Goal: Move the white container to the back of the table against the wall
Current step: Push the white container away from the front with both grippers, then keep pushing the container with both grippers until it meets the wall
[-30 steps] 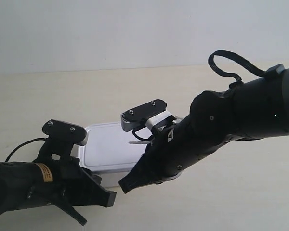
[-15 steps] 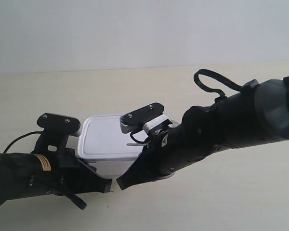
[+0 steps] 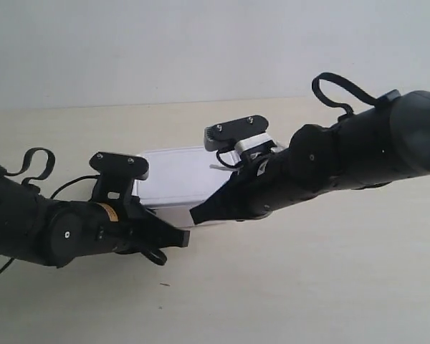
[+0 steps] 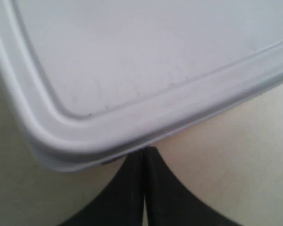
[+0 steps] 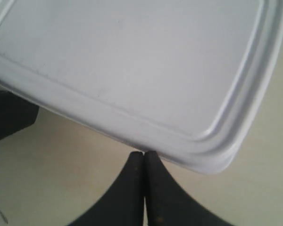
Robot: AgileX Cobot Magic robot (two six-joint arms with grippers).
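Note:
The white container point(image 3: 173, 179) sits on the pale table point(image 3: 322, 287), some way short of the wall point(image 3: 201, 43). Its rimmed lid point(image 4: 132, 56) fills the left wrist view, and the same lid point(image 5: 132, 61) fills the right wrist view. My left gripper point(image 4: 144, 153) is shut, its tips touching the container's side just under the lid rim near one corner. My right gripper point(image 5: 144, 155) is shut too, tips against the side under the rim near another corner. In the exterior view both arms reach in from the left and right sides and cover the container's front.
The other arm's black gripper point(image 5: 9, 117) shows at the edge of the right wrist view. A black cable loop point(image 3: 344, 93) stands up from the arm at the exterior view's right. A tiny dark speck point(image 3: 165, 284) lies on the table.
The container has slid back across the table toward the wall. Both shut grippers have moved with it, staying against its near side.

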